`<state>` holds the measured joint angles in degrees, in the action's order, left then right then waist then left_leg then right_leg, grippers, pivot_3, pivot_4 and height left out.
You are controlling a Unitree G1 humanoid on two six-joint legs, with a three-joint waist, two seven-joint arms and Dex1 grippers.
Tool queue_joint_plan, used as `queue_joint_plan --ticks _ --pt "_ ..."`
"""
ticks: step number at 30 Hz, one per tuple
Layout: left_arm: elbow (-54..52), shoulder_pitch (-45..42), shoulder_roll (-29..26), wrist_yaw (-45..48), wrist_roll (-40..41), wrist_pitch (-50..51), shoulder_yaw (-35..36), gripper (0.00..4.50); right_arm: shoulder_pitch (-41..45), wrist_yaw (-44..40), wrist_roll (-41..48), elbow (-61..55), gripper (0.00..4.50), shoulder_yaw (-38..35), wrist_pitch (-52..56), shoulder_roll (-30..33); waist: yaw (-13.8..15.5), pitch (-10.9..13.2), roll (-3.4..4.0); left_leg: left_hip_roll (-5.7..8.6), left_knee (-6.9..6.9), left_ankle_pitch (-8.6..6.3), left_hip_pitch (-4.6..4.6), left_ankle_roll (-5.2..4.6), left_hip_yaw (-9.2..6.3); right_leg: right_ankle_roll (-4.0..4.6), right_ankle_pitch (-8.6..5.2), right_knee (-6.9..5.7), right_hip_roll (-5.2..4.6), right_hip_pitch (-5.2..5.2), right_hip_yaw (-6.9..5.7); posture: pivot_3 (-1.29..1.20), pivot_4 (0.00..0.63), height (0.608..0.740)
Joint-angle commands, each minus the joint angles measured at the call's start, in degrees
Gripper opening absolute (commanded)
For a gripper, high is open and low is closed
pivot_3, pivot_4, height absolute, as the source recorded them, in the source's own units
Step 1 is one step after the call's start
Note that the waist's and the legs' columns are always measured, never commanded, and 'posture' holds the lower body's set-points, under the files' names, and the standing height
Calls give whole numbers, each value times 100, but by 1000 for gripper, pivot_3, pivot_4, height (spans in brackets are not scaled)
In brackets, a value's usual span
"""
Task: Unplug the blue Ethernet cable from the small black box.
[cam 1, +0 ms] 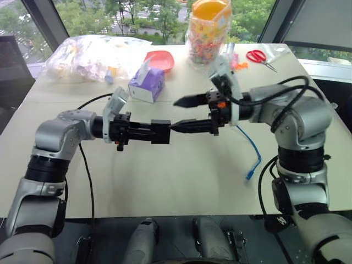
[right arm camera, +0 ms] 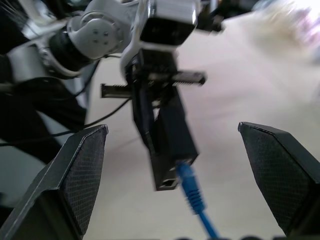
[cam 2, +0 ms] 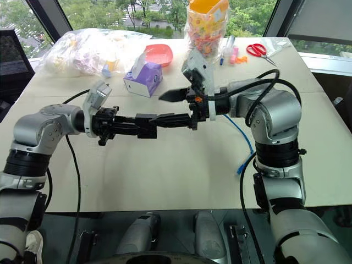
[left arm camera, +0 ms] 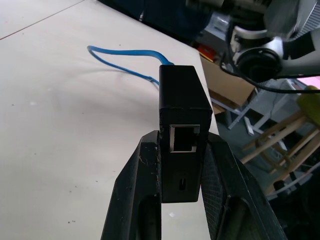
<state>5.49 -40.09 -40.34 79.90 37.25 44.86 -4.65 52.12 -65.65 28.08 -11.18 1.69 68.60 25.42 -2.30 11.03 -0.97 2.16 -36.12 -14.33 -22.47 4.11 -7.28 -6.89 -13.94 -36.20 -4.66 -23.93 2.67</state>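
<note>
Item: small black box (cam 1: 161, 132), pinched end-on by left gripper (cam 1: 149, 132), held above table (cam 1: 181, 181).

Item: right gripper (cam 1: 175, 114), fingers spread wide, box at its 9 o'clock, lower fingertip at the box's end.

Item: blue Ethernet cable (cam 1: 254, 154), trailing to 5 o'clock of right gripper, free plug resting on table. Other plug right at box's end in right wrist view; seated or out, cannot tell.

Step judged: bringing the open right gripper to the plug. Next: if seated, close on plug and draw straight out.
</note>
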Motion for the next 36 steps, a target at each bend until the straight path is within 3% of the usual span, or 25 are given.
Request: queue_joint_plan --ticks 1,2,4,8,34,36 --pt "-220 -108 -88 91 132 43 164 474 45 147 345 80 4386 -12 120 4 -11 0 0 0 0 0 -1 -1 1 0 0 1 0 -2 0 0 150 740" --pt "-235 -108 -104 93 143 59 180 474 45 193 395 137 4386 9 111 -2 -18 0 0 0 1 -1 -1 -1 1 -1 0 1 0 -3 0 0 150 740" --pt "-251 -107 -117 67 151 84 216 474 60 280 459 242 3839 38 68 -13 -24 0 0 -1 2 -1 -1 -1 1 -1 0 -2 1 -7 0 0 150 740" --pt "-315 -62 -133 23 144 107 255 474 44 372 531 322 2021 166 -25 79 -35 0 0 -3 2 -1 -1 -1 4 -1 0 -4 1 -9 0 0 150 740" --pt "-634 176 -274 -99 281 245 372 474 -50 454 780 380 2021 489 -277 396 -26 0 0 -2 1 -1 -1 -1 4 -1 0 -4 1 -9 0 0 150 740" --pt "-638 180 -263 -117 279 244 368 474 -50 472 806 364 1485 493 -265 387 -28 0 0 -2 1 -1 -1 -1 4 -2 0 -4 1 -9 1 0 150 740"
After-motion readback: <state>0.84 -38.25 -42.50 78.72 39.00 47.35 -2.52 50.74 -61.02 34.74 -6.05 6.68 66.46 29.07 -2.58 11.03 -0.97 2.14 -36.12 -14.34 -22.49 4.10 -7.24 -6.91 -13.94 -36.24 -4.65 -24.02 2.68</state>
